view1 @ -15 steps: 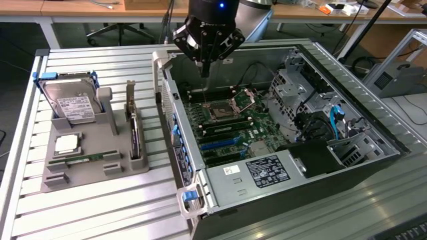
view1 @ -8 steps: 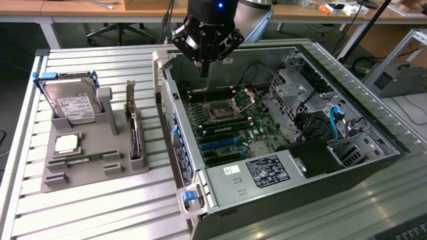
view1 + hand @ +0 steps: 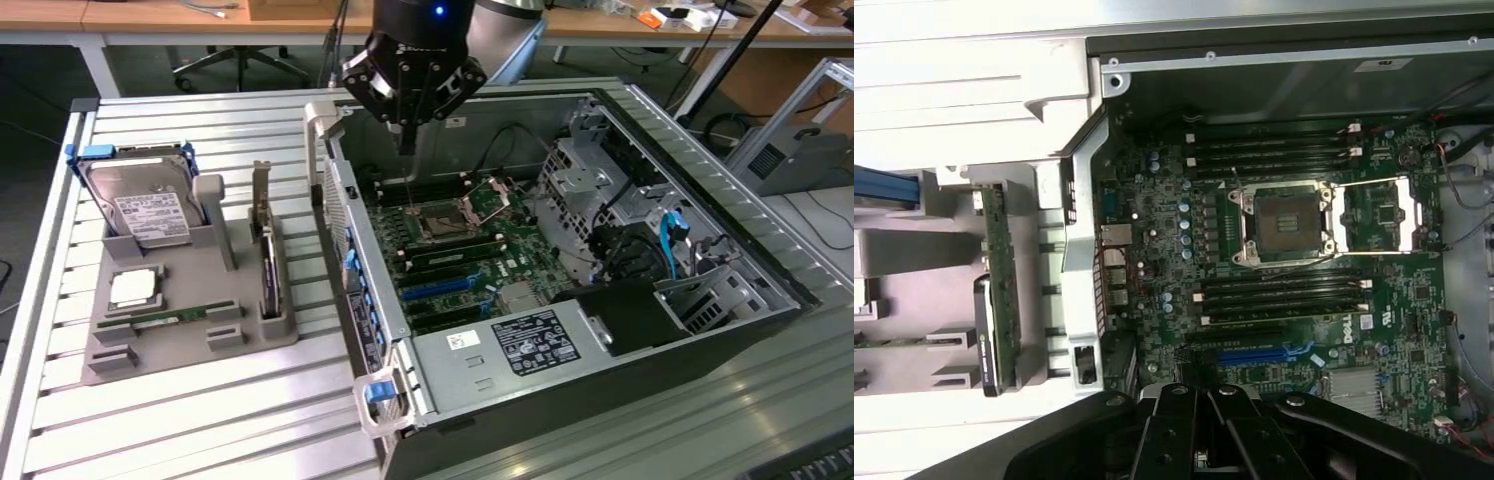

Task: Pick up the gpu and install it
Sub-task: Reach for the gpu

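**Closed Gripper Hung Over Open Tower, GPU Parked in Its Holder**

The gripper hung above the far end of the open computer case. Its black fingers were pressed together and held nothing. Below it lay the green motherboard, with free air over the square, metal-framed processor socket and the blue expansion slot. The well was hemmed in on three sides. The case's grey sheet-metal wall closed the exterior view's left, and a perforated drive cage strung with cables closed the right. A boxy, labelled power supply filled the near end.

The gpu stood on edge in a slot of the grey moulded holder. It sat outside the case, just beside that left wall and well apart from the gripper. The card was thin, flat and dark, and its long narrow silver bracket rose at the far end. The space above its top edge was open.

Other parts shared the holder. A silver hard drive with a white label stood upright between blue plastic rails. A square, shiny processor lay flat, and a slim green memory stick lay near the gpu's slot. The holder rested on a ribbed, pale metal table, whose slats ran bare on the near side.
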`<move>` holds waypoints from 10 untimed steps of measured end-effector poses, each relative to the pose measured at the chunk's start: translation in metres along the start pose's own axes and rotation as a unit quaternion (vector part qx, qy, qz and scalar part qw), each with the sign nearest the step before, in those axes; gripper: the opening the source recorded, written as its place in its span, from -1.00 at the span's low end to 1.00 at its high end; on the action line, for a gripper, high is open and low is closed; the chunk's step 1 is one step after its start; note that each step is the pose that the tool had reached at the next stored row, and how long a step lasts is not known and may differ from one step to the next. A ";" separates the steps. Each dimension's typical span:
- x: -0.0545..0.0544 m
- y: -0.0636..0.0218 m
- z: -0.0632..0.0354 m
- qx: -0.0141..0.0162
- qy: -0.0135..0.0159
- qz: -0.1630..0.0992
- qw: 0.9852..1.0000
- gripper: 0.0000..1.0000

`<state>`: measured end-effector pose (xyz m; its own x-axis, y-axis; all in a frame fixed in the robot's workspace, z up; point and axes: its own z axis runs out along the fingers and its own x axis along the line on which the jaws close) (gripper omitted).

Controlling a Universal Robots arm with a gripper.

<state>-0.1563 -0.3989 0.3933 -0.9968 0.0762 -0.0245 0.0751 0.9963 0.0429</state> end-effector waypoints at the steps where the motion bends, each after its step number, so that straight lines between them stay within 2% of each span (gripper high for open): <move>1: 0.001 0.0000 0.0000 0.000 0.000 0.000 1.000 -0.79; 10: 0.003 -0.0002 0.0000 0.000 0.000 0.000 1.000 -0.79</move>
<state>-0.1589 -0.3989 0.3933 -0.9968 0.0762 -0.0246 0.0751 0.9963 0.0429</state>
